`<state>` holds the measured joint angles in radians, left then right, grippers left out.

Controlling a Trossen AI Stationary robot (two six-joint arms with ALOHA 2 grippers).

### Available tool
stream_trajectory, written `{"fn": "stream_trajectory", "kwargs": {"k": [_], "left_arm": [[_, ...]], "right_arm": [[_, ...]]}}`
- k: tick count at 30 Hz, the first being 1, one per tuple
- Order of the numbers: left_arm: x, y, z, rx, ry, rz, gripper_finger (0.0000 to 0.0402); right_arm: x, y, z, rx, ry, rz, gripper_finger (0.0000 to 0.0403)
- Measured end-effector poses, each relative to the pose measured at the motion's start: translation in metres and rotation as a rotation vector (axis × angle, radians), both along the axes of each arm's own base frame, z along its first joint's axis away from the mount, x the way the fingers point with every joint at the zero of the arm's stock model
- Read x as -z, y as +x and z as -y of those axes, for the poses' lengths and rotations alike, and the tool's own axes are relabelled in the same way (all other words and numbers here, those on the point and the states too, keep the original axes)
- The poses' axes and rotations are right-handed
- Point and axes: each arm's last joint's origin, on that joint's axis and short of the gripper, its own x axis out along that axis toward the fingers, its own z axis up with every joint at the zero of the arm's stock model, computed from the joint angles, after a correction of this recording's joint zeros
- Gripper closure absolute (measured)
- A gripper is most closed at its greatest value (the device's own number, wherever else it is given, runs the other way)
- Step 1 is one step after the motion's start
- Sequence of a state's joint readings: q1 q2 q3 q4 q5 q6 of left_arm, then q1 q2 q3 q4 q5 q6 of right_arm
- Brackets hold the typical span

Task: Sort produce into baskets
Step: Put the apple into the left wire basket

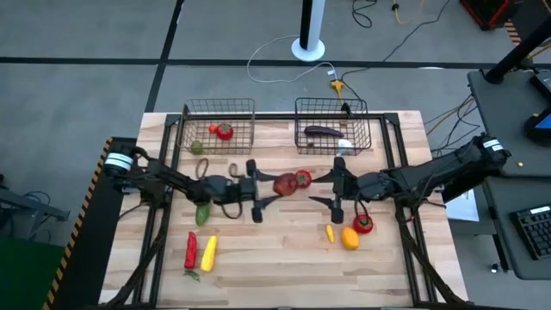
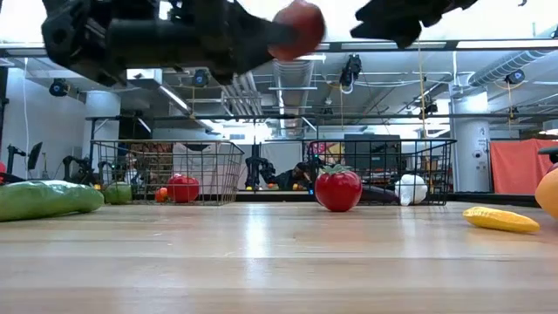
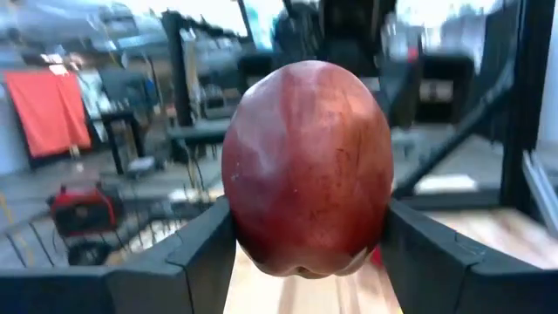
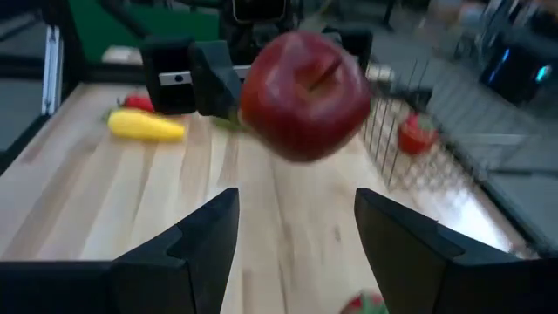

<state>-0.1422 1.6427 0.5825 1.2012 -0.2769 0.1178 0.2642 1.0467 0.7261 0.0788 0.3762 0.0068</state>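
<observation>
Apple (image 3: 305, 166) is pinched in the left gripper (image 1: 258, 195), up above the table (image 1: 275, 258). Facing it, the right gripper (image 4: 296, 235) is half open and holds nothing.

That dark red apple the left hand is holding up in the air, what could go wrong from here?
1. The apple is round and smooth, pinched only at its sides by the left hand, so it might slip and fall to the table.
2. The right hand waits open facing it; a mistimed handover might knock or drop the apple.
3. A tomato lies on the table near the apple, so a dropped apple might hit and scatter it.
</observation>
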Motion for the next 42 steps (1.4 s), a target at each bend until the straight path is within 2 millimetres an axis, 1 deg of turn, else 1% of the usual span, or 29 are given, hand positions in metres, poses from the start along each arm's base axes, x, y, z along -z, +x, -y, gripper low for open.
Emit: {"fn": "stream_trajectory", "kwargs": {"k": [4, 8, 12, 18, 23, 26, 30, 34, 37, 42], "left_arm": [[-0.014, -0.019, -0.002, 0.029, -0.007, 0.175, 0.0175], [-0.016, -0.034, -0.002, 0.082, -0.025, 0.298, 0.0174], [-0.014, -0.033, -0.002, 0.098, -0.061, 0.286, 0.0173], [-0.015, -0.027, 0.002, 0.18, -0.046, 0.298, 0.0172], [-0.014, -0.028, 0.003, 0.19, -0.044, 0.296, 0.0172], [-0.014, -0.028, 0.003, 0.196, -0.048, 0.298, 0.0172], [-0.015, -0.028, 0.004, 0.213, -0.061, 0.299, 0.0171], [-0.016, -0.027, 0.005, 0.238, -0.054, 0.305, 0.0171], [-0.016, -0.027, 0.005, 0.24, -0.054, 0.304, 0.0171], [-0.016, -0.027, 0.005, 0.24, -0.054, 0.305, 0.0171]], "right_arm": [[-0.001, 0.006, -0.001, -0.016, -0.047, 0.119, 0.0182], [0.003, 0.013, -0.004, -0.043, -0.102, 0.197, 0.0182], [0.011, 0.024, -0.007, -0.048, -0.153, 0.257, 0.0182], [0.024, 0.042, -0.012, -0.055, -0.212, 0.339, 0.0181], [0.023, 0.048, -0.015, -0.097, -0.203, 0.464, 0.0181], [0.023, 0.05, -0.016, -0.113, -0.192, 0.507, 0.0181], [0.021, 0.056, -0.015, -0.086, -0.144, 0.525, 0.0181], [0.016, 0.058, -0.015, -0.081, -0.139, 0.532, 0.018], [0.016, 0.059, -0.015, -0.087, -0.125, 0.527, 0.0161], [0.014, 0.059, -0.015, -0.076, -0.112, 0.535, 0.0099]]}}
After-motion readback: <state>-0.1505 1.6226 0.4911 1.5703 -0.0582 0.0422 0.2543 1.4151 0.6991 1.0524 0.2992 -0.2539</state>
